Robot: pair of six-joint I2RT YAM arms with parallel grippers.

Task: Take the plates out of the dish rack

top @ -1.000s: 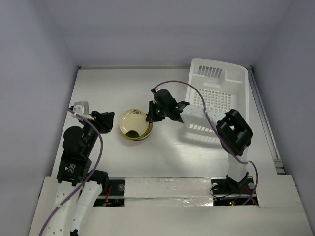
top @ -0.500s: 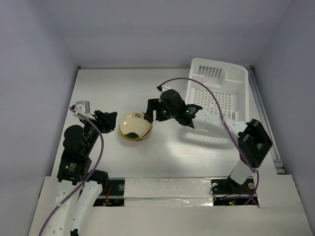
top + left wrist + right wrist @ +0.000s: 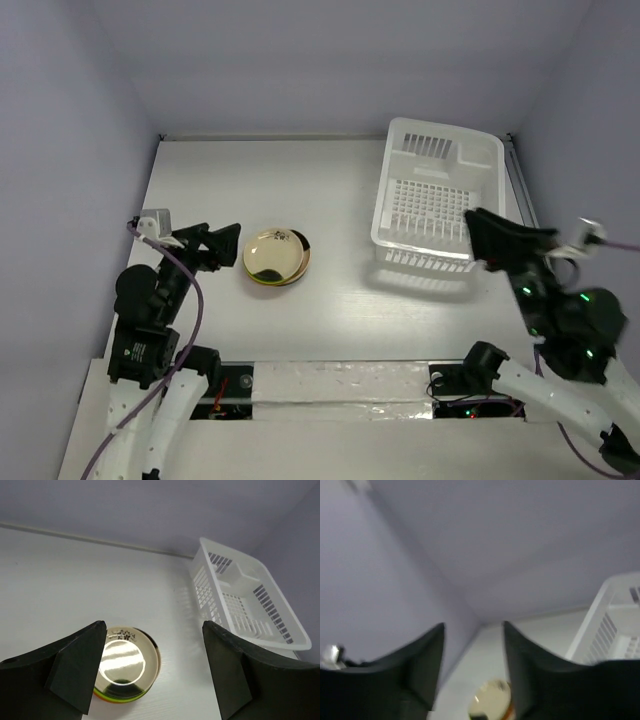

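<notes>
Plates (image 3: 277,257) sit in one stack on the white table (image 3: 340,310), the glossy tan-brown one on top with orange-red and yellow-green rims showing beneath it in the left wrist view, well to the left of the white dish rack (image 3: 440,200). The left gripper (image 3: 228,247) hovers just beside the stack's left edge, its fingers spread wide. The right gripper (image 3: 478,238) hangs over the rack's near right corner, its fingers likewise parted and holding no plate.
</notes>
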